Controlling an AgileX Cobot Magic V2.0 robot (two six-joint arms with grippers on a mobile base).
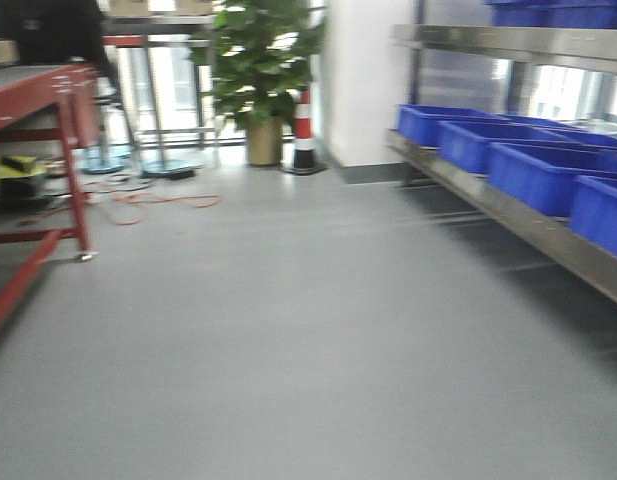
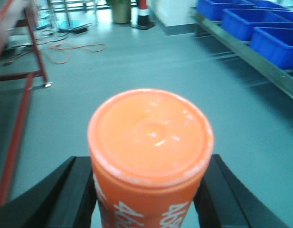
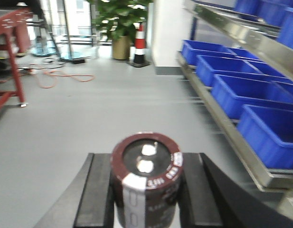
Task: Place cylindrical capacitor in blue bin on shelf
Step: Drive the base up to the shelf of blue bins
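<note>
At far left stands a red metal-framed worktop (image 1: 48, 100), with an orange cable (image 1: 158, 203) looping on the grey floor (image 1: 308, 330) beside it. The left gripper (image 2: 148, 199) has its black fingers (image 2: 65, 190) closed on an orange cylinder with white lettering (image 2: 151, 137), too blurred to read; it is possibly a capacitor too. The right gripper (image 3: 146, 204) has its fingers (image 3: 96, 194) clamped on the dark maroon cylindrical capacitor (image 3: 146, 164), which stands upright with two terminals on top. Further right, the shiny stainless steel shelf (image 1: 533, 228) carries a row of blue plastic bins (image 1: 533, 170), well apart from both grippers.
</note>
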